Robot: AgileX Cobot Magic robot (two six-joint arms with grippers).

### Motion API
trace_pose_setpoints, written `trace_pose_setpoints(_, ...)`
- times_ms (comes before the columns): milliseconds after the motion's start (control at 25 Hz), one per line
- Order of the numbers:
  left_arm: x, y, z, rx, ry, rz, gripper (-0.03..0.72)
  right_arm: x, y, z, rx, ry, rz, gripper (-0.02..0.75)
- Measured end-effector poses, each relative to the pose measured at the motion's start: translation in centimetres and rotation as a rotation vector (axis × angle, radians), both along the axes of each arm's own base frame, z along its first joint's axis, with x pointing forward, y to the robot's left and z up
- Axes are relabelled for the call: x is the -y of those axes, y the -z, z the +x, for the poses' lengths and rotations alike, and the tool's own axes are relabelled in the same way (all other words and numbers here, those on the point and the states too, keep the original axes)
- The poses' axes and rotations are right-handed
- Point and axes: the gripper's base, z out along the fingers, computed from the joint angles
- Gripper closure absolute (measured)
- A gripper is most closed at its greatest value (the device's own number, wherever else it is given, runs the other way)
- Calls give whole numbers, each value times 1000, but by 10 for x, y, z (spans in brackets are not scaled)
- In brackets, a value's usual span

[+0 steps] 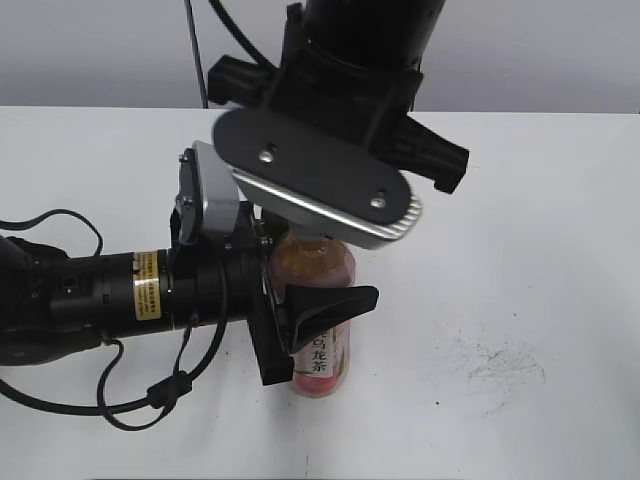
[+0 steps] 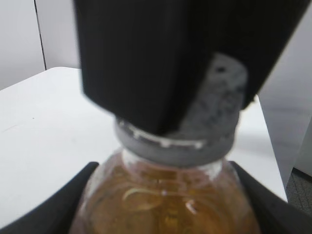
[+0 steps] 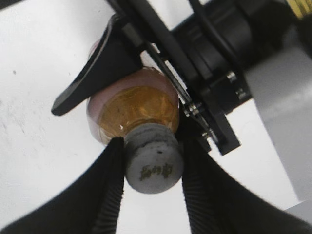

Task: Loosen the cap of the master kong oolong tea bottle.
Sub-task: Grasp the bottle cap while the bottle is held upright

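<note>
The master kong oolong tea bottle (image 1: 322,352) stands upright on the white table, amber tea showing above its pink label. My left gripper (image 1: 325,335) comes in from the left and is shut on the bottle's body, one black finger on each side of the bottle (image 2: 165,195). The grey-white cap (image 3: 153,165) has a small dark logo on top. My right gripper (image 3: 152,146) reaches down from above and is shut on the cap, its ribbed fingers (image 3: 109,185) pressed against opposite sides. In the exterior view the right wrist housing (image 1: 320,180) hides the cap.
The white table (image 1: 520,250) stretches to the right and front, with dark scuff marks (image 1: 500,362) on its right side. The left arm's cables (image 1: 60,225) loop over the table at the left. A grey wall stands behind the far edge.
</note>
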Motion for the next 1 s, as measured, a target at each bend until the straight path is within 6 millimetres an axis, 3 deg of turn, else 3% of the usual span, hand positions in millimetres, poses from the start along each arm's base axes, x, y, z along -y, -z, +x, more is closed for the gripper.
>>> trace_pose_setpoints(160,0,0,0,2,4,-1,242,-2,-2,-2,80,-340,-32,467)
trace_pose_setpoints(320,0,0,-1,5,12,-1,242,-2,-3,-2,64,-350,-29,467)
trace_pose_setpoints(440,0,0,-1,5,12,-1,242,-2,-3,-1,15,-128,-12,425)
trace_pose_setpoints(600,0,0,-1,4,9,0,242,-4,-6,2,-55,322,51,188)
trace_pose_setpoints(640,0,0,-1,4,9,0,242,-3,-6,2,-73,452,62,162)
trace_pose_setpoints(1000,0,0,-1,4,8,-1,242,-3,-6,3,-323,1382,198,176)
